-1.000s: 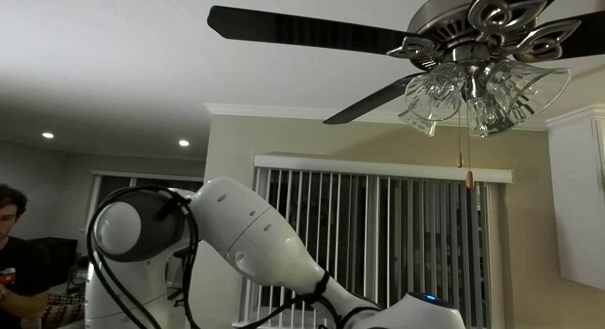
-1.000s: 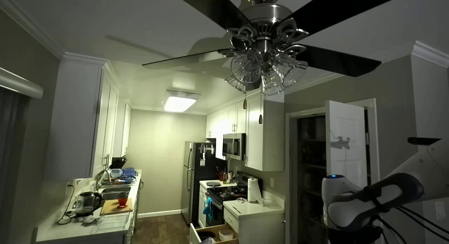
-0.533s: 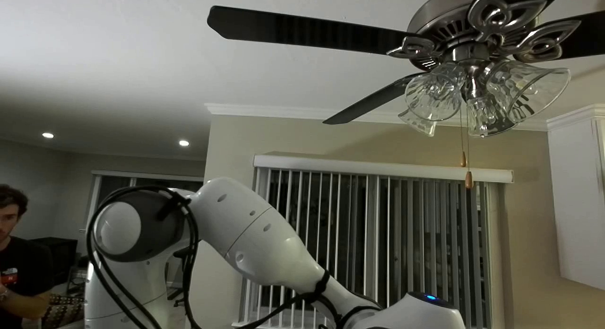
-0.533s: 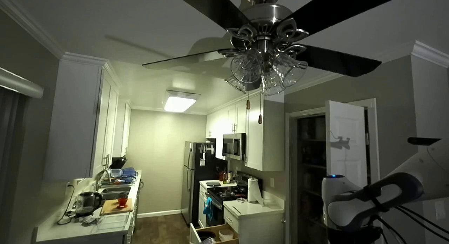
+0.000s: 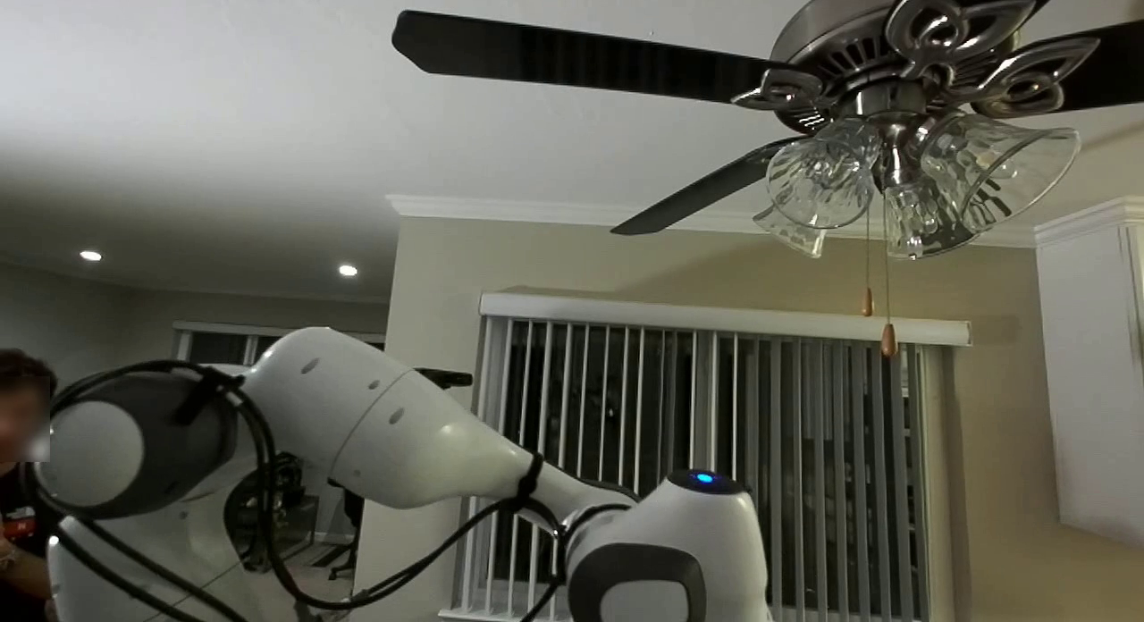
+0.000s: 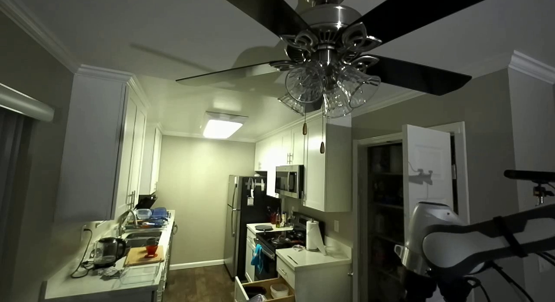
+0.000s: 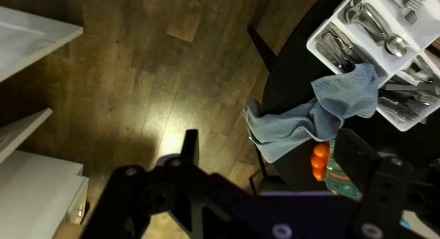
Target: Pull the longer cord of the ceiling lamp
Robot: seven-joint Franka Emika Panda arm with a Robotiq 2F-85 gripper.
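The ceiling lamp point(image 5: 894, 99) is a dark-bladed fan with clear glass shades. It hangs at the upper right in an exterior view and at the top middle in an exterior view point(image 6: 326, 54). The longer cord hangs below the shades with a brown end piece point(image 5: 888, 340), also seen in an exterior view point(image 6: 322, 147). A shorter cord point(image 5: 867, 302) hangs beside it. My gripper point(image 7: 270, 143) is open and empty in the wrist view and faces downward. My hand is well below the cords, apart from them. The cords are out of the wrist view.
A dark round table point(image 7: 292, 84) below holds a white cutlery tray point(image 7: 410, 33), a blue cloth point(image 7: 302, 118) and orange fruit point(image 7: 319, 160). Fan blades point(image 5: 581, 59) spread wide overhead. An open white door point(image 6: 427, 163) stands behind the arm. A person point(image 5: 22, 425) is at the far left.
The arm has shifted left in an exterior view; its wrist has risen and moved left, and the hand is tilted differently. The cords sway slightly. The lamp has not moved.
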